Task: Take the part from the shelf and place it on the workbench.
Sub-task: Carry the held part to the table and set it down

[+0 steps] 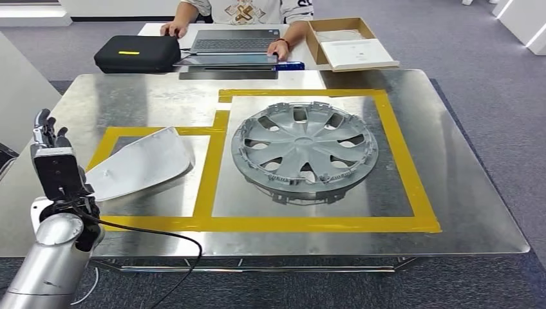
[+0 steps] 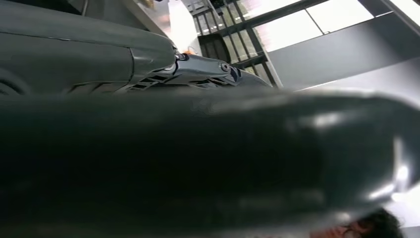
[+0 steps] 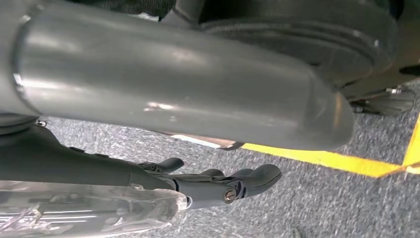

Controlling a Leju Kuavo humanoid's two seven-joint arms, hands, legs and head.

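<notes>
The silver curved panel (image 1: 143,161), apparently the part from the shelf, reaches over the steel worktop (image 1: 463,212) across the left tape of the smaller yellow-taped box, its near corner in the left hand (image 1: 55,164). That hand stands upright at the worktop's near-left edge with its fingers pointing up and, as far as the head view shows, still around the panel's near end (so the part looks not yet set down and released). The tape outline (image 1: 209,177) likely marks where each piece belongs: the wheel cover (image 1: 304,148) fills the larger box next door. The right hand (image 3: 218,183) hangs low over grey carpet, fingers stretched out loosely and empty. Beyond the worktop a person (image 1: 244,9) rests both hands at a laptop (image 1: 233,44), beside a black case (image 1: 136,53) and an open cardboard box (image 1: 348,44)
</notes>
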